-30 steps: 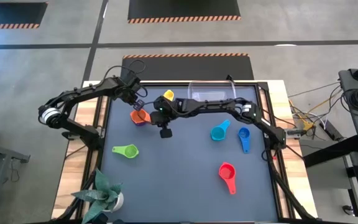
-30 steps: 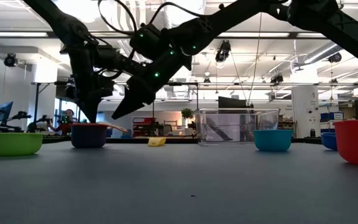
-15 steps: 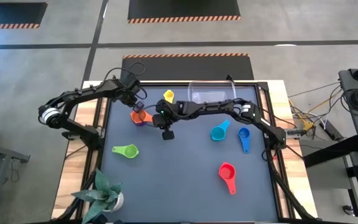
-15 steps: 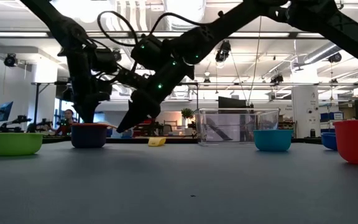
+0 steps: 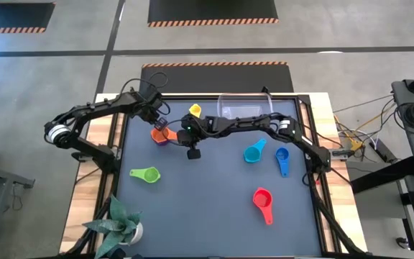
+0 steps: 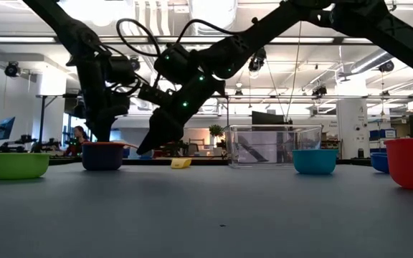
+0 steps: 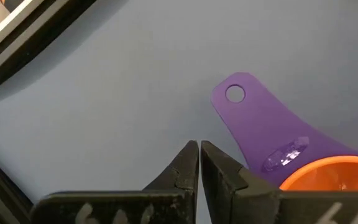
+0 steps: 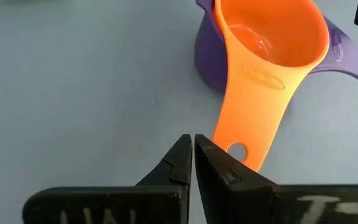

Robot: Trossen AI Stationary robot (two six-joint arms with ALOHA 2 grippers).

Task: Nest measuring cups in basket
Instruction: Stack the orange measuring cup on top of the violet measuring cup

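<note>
A dark grey table [image 5: 214,208] was seen from above, with two dark robot arms reaching in from either side toward its far left area. There, a small orange plastic measuring cup [image 8: 267,43] sat nested inside a purple plastic measuring cup [image 8: 209,59], the orange flat handle and the purple one pointing in different directions. The left claw [image 7: 199,163] was closed and empty, its tips pressed together just beside the purple handle. The right claw [image 8: 192,155] was also closed and empty, its tips hovering near the end of the orange handle, whether touching it could not be told.

The small clear plastic rectangular basket [image 5: 245,106] stood at the far edge of the table, near the middle. A small yellow plastic cup [image 5: 194,111] lay just to its left. A cyan plastic cup [image 5: 253,152] and a blue plastic cup [image 5: 282,158] rested side by side toward the right, well apart from the basket. A red plastic cup [image 5: 263,201] lay nearer the front right, and a green plastic cup [image 5: 146,174] lay at the left front. A green potted plant [image 5: 118,224] stood at the table's front left corner.
</note>
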